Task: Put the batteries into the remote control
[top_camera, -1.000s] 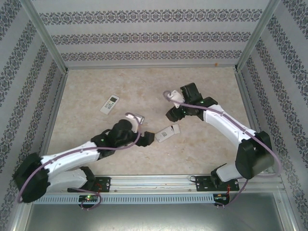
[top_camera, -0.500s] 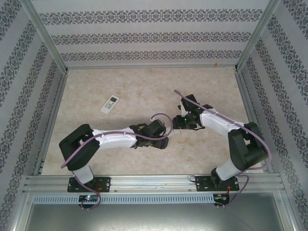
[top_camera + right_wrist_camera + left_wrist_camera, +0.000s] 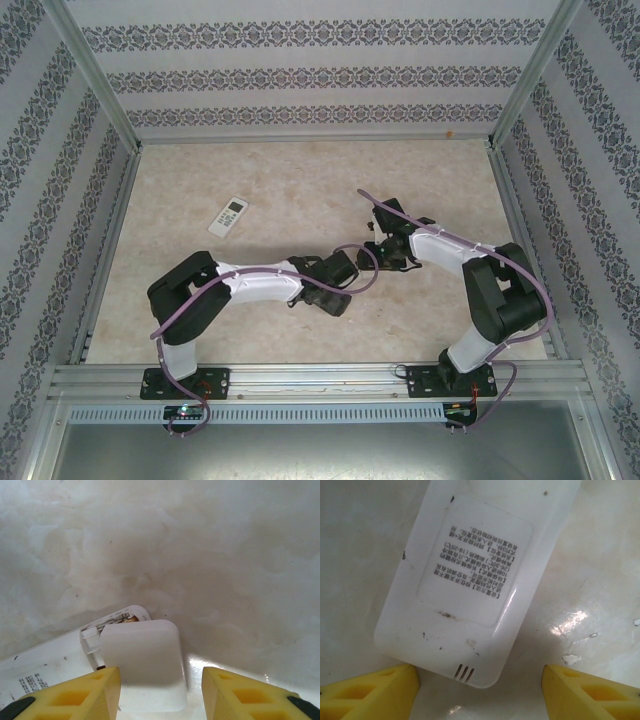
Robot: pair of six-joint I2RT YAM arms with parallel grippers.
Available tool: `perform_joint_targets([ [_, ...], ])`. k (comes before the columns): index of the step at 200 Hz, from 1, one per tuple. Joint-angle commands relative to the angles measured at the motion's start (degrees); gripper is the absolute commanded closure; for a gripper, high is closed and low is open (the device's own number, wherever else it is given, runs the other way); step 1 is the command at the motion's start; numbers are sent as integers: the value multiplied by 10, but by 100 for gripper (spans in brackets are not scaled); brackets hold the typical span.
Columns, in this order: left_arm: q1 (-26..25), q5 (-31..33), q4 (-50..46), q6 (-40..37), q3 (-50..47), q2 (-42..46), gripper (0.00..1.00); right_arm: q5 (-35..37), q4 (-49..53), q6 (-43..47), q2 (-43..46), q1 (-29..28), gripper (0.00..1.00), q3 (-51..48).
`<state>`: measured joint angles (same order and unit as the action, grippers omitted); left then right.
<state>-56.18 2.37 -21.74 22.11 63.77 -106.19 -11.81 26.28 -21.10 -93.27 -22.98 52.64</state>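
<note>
The left claw (image 3: 477, 680), wide, should hold the flat white plastic remote (image 3: 470, 575) still; the right claw (image 3: 160, 680), wide, slides its white lid (image 3: 142, 655).

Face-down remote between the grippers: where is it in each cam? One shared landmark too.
Top external: mid-table, mostly covered where the left gripper and right gripper meet.
Left wrist: remote fills the upper centre, rounded end between the yellow fingers.
Right wrist: bottom left, its white cover panel between the fingers.
Shared landmark: the printed label on its back, upper centre in left wrist, bottom-left corner in right wrist.
</note>
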Motion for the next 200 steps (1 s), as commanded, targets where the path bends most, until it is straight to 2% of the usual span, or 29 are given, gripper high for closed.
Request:
perform_joint_targets([
  [1, 6, 90, -53, -30, -4, -20, 33, 7, 0, -1, -8, 3, 53, 12],
  [37, 14, 90, -45, -26, -12, -16, 34, 0, -1, -2, -18, 2, 54, 18],
  [70, 18, 123, -53, -9, -14, -14, 35, 0, -1, -5, -19, 1, 56, 22],
  [111, 24, 136, -47, 2, -26, 2, 37, -4, 1, -7, -24, -1, 58, 29],
  [200, 29, 127, -32, 10, -35, 6, 38, -5, 5, -6, -25, -13, 57, 39],
])
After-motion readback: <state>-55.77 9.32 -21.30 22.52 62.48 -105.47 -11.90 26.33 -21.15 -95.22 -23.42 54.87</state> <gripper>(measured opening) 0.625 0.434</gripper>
